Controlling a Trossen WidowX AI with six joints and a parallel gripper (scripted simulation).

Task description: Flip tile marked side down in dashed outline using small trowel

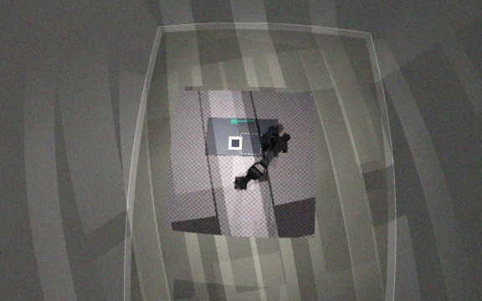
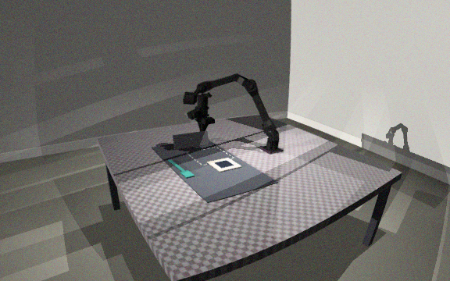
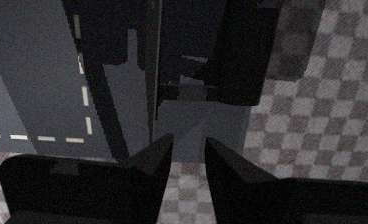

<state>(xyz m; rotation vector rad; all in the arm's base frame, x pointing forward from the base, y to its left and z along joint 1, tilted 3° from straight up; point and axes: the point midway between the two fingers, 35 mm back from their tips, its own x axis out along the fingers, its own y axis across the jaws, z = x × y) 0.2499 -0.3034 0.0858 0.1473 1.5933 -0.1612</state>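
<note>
While the hand (image 1: 271, 137) (image 2: 202, 130) (image 3: 189, 142) stands slightly parted, pinching nothing, I should align it squarely across the slim handle of the trowel (image 1: 234, 121) (image 2: 187, 174).

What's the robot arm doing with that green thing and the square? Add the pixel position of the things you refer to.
Nothing is in the robot's gripper (image 2: 202, 129) (image 3: 189, 142). It is above the far end of the dark mat (image 1: 220, 125) (image 2: 217, 189). The green trowel (image 1: 234, 121) (image 2: 187, 174) lies on the mat. The tile (image 1: 230, 143) (image 2: 232, 168) isn't inside the dashed outline and still needs turning over.
</note>
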